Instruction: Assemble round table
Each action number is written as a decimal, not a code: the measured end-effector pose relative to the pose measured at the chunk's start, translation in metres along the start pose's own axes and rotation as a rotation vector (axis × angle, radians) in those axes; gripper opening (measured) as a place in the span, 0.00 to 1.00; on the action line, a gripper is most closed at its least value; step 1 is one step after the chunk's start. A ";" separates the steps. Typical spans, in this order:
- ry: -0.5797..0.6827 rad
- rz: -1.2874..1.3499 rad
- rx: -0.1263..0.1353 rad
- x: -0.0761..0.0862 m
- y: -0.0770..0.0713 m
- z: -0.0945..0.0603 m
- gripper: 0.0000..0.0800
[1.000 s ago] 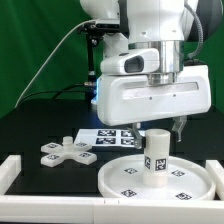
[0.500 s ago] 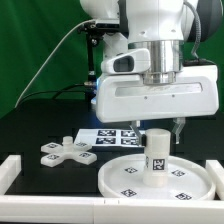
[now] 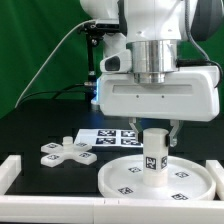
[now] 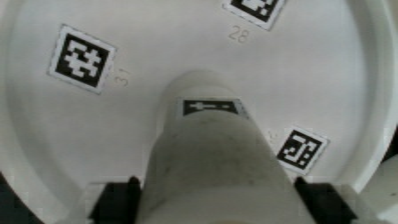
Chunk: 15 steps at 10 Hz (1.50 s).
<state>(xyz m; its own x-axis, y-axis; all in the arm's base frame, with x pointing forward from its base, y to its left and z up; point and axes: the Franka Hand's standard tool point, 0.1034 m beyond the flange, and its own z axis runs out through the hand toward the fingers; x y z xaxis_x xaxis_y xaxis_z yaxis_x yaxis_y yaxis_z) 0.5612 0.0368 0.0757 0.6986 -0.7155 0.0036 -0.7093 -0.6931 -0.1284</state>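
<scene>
White disc (image 3: 108, 175) lies flat toward the exterior view's right, the gripper (image 3: 157, 133) clasps the leg (image 3: 155, 160) standing upright at its centre, so keep the leg plumb and twist without dragging the disc; since a second ago the hand has turned squarer and the leg has turned in place.

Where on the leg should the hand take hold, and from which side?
Best across the upper sides of the leg, coming straight down from above. It stands upright on the round disc, a short thick cylinder, so opposite sides suit a pinch, and the disc crowds its foot.
</scene>
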 end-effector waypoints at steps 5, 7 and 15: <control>-0.022 0.386 0.011 -0.001 -0.001 0.000 0.51; -0.036 0.532 0.020 -0.002 -0.001 0.000 0.51; -0.094 1.280 0.082 0.000 -0.003 0.002 0.51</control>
<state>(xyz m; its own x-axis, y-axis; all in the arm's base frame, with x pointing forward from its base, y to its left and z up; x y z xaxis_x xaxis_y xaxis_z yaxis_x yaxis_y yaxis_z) 0.5638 0.0393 0.0736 -0.4656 -0.8530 -0.2359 -0.8709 0.4890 -0.0489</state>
